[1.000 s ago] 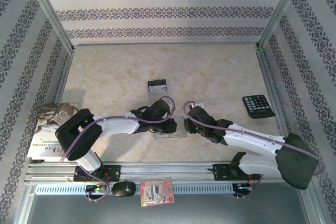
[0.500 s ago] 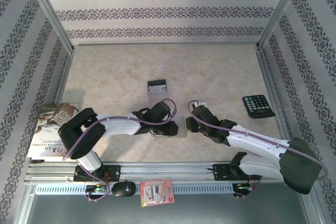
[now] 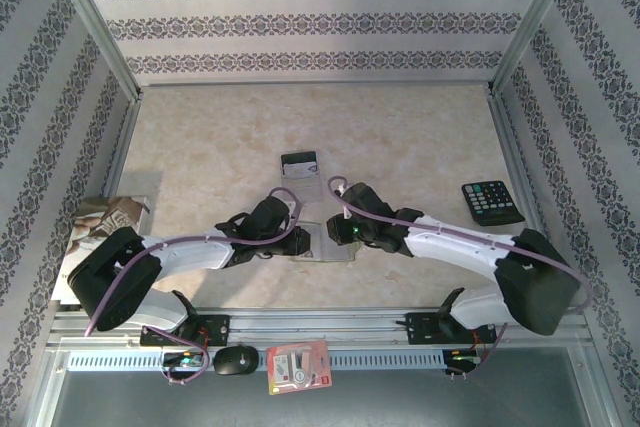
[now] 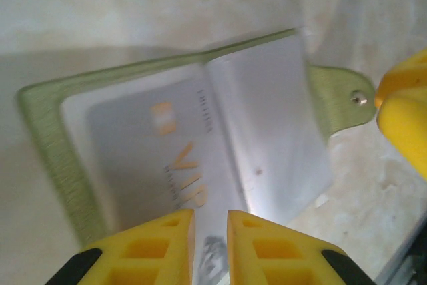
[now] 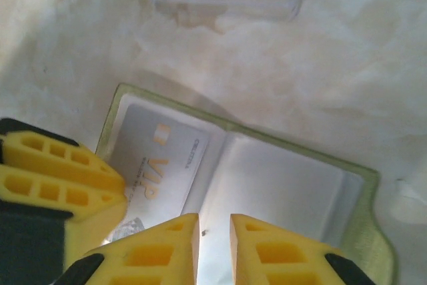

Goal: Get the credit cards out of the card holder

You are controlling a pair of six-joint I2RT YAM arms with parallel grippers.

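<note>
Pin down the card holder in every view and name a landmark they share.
Top external: card holder, lower centre of the frame.
Left wrist: mid-frame, lying open.
Right wrist: lower half, lying open.
Shared landmark: the VIP card in one pocket, in both wrist views.

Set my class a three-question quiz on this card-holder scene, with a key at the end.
1. True or false: the card holder lies open.
2. What word is printed in gold on the credit card that sits in the holder's pocket?
3. In the top view, the calculator lies: A) to the robot's left of the holder, B) to the robot's right of it, C) on top of it.

Key: 1 true; 2 VIP; 3 B.
</note>
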